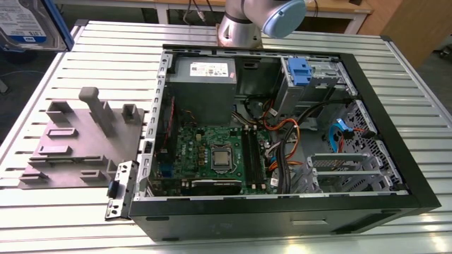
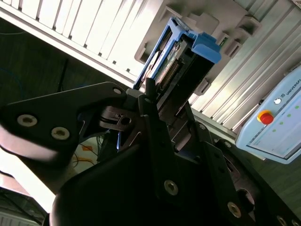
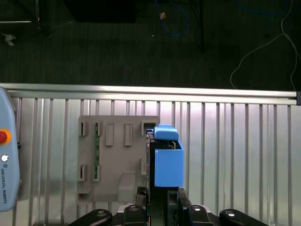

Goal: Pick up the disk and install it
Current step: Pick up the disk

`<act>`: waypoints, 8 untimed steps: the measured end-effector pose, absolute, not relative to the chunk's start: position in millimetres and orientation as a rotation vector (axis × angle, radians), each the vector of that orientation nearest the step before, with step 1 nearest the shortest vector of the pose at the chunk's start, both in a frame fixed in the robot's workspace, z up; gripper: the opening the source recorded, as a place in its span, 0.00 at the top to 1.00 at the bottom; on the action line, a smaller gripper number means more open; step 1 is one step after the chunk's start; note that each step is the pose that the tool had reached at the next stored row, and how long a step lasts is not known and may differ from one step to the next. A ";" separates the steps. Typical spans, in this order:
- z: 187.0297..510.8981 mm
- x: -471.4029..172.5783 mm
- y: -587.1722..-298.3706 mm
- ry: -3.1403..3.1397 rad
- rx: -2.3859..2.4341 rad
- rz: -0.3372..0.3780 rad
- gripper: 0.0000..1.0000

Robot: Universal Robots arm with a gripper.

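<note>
- While the black gripper (image 2: 165, 101) pinches the disk (image 2: 181, 63) (image 3: 168, 165) between its jaws, you see in both wrist views a flat slab edged with glossy blue plastic rails.
- Beyond it lies a matte grey moulded tray (image 3: 115, 160) on the ribbed metal table (image 3: 235, 155).
- At eleven o'clock in the exterior view, the frame edge cuts the disk (image 1: 27, 24) off; the tray (image 1: 78, 153) lies at nine o'clock of the computer case (image 1: 282, 211).
</note>
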State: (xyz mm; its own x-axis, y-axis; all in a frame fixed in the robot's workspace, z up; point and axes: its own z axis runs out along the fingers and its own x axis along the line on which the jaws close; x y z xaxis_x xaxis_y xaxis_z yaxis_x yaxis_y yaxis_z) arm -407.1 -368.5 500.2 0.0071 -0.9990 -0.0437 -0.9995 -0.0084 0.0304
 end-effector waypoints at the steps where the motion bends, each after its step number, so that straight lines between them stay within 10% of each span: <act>1: 500.2 -406.0 -368.5 2.206 -2.223 0.082 0.65; 8: 500.2 -396.6 -368.5 2.205 -2.223 0.082 0.65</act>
